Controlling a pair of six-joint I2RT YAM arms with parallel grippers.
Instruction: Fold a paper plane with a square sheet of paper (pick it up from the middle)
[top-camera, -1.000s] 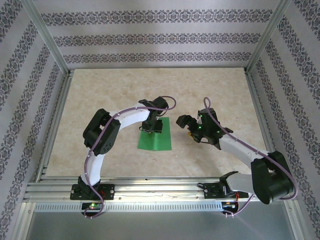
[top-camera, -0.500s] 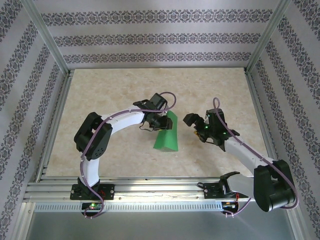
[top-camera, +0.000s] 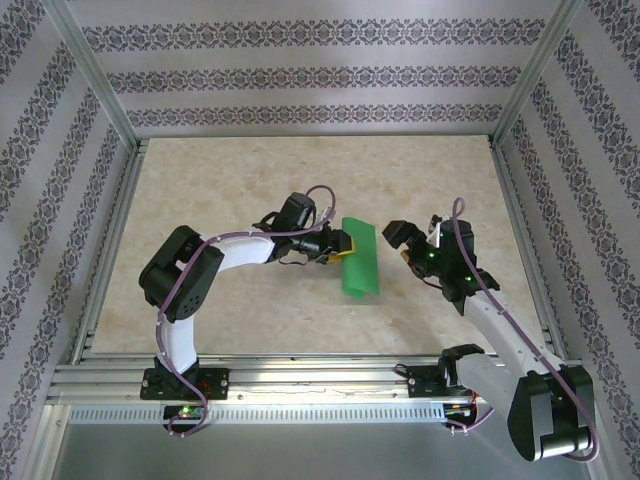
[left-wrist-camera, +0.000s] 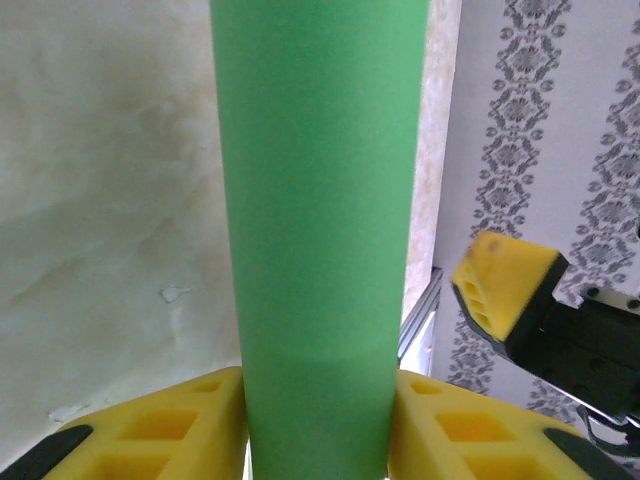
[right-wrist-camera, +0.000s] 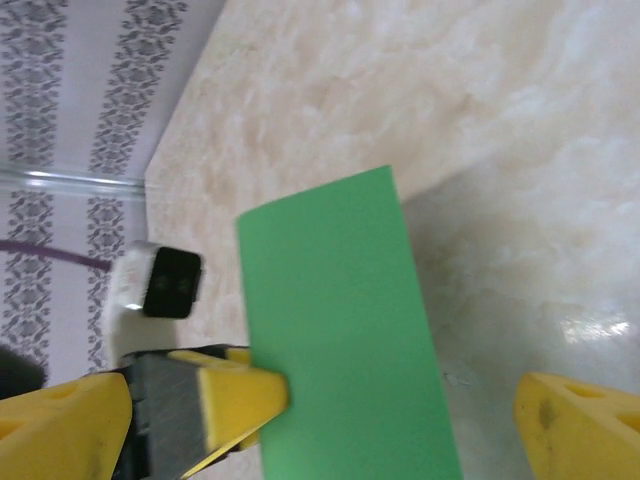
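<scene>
having left the table (top-camera: 200, 190), the square sheet of paper (top-camera: 360, 258) hangs mid-frame clamped by the left gripper (top-camera: 341, 247), right gripper (top-camera: 399, 246) agape: pickup done.

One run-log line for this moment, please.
left gripper: shut on square sheet of paper | paper: curled, raised above table | right gripper: open, beside paper, not touching

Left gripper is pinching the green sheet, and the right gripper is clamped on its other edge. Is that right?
Not quite. The left gripper is pinching the square sheet of paper, but the right gripper is not clamped on it: its jaws stand wide open, short of the sheet. The top external view shows the gap between them.
</scene>
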